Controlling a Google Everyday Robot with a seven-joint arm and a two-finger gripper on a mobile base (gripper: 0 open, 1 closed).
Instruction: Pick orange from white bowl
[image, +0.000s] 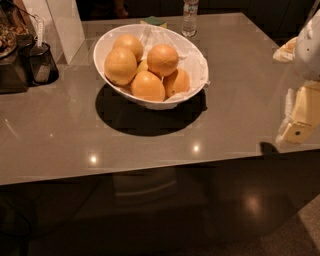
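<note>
Hanging at the right edge of the scene, my claw (299, 125) was a pale cream block well above the near right part of the surface (235, 115), well apart from the fruit. It was wide open, and nothing showed in its hold.

The white bowl (106, 44) stood on the surface left of the middle, toward the far side, and cast a dark shadow on its near side. Crumpled white paper (194, 62) lined it and stuck up over its right rim. The orange (162, 60) sat highest in the pile, near the bowl's middle, resting on the fruit around it. Two more deep orange fruits (148, 86) lay just in front of it, against the near wall. Two paler yellow fruits (120, 66) lay to its left.

Beyond the bowl a clear bottle (190, 17) stood upright by the far edge, with a small green-topped block (154, 21) just left of it. A dark holder (41, 64) with a tag stood at the far left.
</note>
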